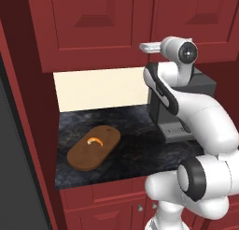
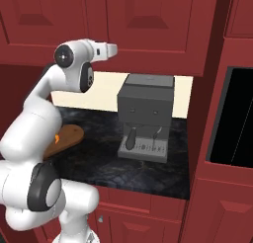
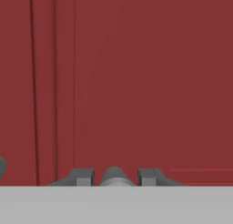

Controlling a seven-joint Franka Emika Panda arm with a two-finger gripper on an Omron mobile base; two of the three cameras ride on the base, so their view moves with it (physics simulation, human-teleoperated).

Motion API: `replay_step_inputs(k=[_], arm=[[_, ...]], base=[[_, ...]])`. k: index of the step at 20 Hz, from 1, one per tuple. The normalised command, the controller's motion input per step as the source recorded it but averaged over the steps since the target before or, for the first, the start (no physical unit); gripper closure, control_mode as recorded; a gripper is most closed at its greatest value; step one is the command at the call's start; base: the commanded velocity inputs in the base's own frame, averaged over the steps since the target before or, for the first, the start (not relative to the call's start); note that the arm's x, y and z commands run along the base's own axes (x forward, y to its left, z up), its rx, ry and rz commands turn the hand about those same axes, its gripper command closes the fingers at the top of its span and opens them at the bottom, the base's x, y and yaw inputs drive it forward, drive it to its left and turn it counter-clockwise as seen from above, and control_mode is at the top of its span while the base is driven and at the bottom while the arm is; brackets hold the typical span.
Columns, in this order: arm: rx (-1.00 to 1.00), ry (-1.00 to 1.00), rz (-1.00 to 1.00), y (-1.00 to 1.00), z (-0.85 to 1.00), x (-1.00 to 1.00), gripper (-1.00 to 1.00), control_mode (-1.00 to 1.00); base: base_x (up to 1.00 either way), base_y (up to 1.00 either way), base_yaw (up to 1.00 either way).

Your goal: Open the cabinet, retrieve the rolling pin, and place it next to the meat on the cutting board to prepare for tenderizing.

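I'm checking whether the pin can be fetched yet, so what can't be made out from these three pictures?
- Rolling pin: hidden; the cabinet doors are closed in both base views.
- Cutting board: the arm covers most of it in the right base view; the meat is plain in the left base view.
- Knob: between the fingers in the hand view, cut off by the bottom edge; contact unclear.

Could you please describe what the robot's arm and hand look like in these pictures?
The arm is glossy white with rounded, bulbous links and dark grey to black bands and round caps at the joints. The hand ends in two small dark grey fingers. No cables are visible.
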Motion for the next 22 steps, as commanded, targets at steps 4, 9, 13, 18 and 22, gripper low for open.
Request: replay_step_inputs(k=[4, 9, 13, 18, 22], arm=[[0.00, 0.00, 0.00, -0.29, 0.12, -0.36, 1.00, -1.00], [-0.01, 0.00, 0.00, -0.55, 0.11, -0.50, 1.00, -1.00], [-0.01, 0.00, 0.00, -0.68, 0.00, -0.72, 1.00, -1.00], [-0.01, 0.01, 0.00, -0.83, 0.00, -0.77, 1.00, -1.00], [-0.01, 0.03, 0.00, -0.93, 0.00, -0.73, 1.00, -1.00]], base=[[0.00, 0.00, 0.00], [0.00, 0.00, 0.00], [0.00, 0.00, 0.00], [0.00, 0.00, 0.00], [0.00, 0.00, 0.00]])
